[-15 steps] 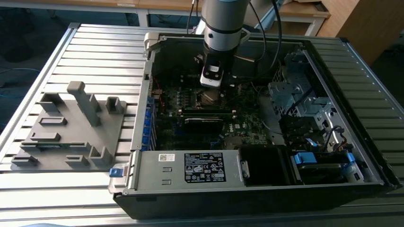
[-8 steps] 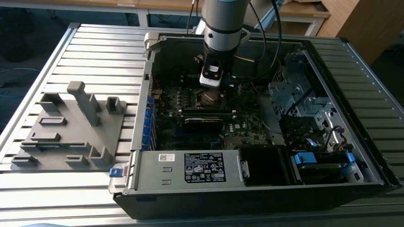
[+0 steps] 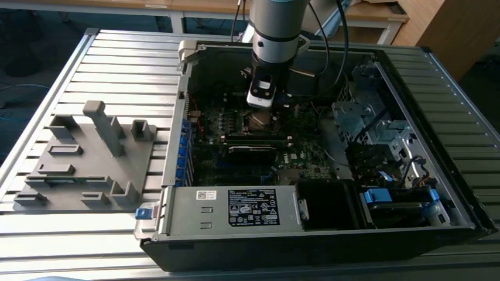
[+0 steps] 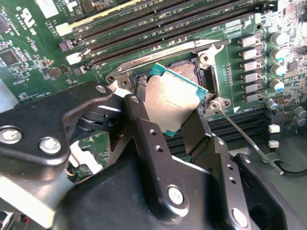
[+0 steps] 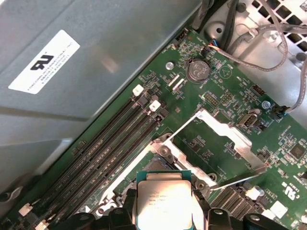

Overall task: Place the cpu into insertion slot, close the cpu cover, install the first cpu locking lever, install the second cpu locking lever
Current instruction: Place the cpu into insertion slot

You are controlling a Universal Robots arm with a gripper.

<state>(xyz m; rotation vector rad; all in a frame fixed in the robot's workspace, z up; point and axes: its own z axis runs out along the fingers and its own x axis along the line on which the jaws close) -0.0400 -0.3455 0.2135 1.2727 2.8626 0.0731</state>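
My gripper (image 4: 164, 111) is clamped on the cpu (image 4: 172, 96) by two opposite edges, holding it tilted just above the insertion slot (image 4: 191, 72). I judge the chip light, stiff and fragile underneath, so the edges are the only safe hold. Beside the slot, the cpu cover (image 5: 225, 127) stands open. The computer case (image 3: 312, 249) holds the motherboard (image 3: 258, 161) and power supply (image 3: 234, 208).

in the exterior view bright, even light falls on the slatted table (image 3: 117, 52), whose ribs shine pale near the lower edge, while the inside of the computer case (image 3: 312, 249) lies in deep shadow. in the second wrist view the metal top of the cpu (image 4: 172, 103) glares almost white. in the first wrist view a soft bright patch sits on the grey side wall of the case, and the green board (image 5: 201, 143) is evenly lit.
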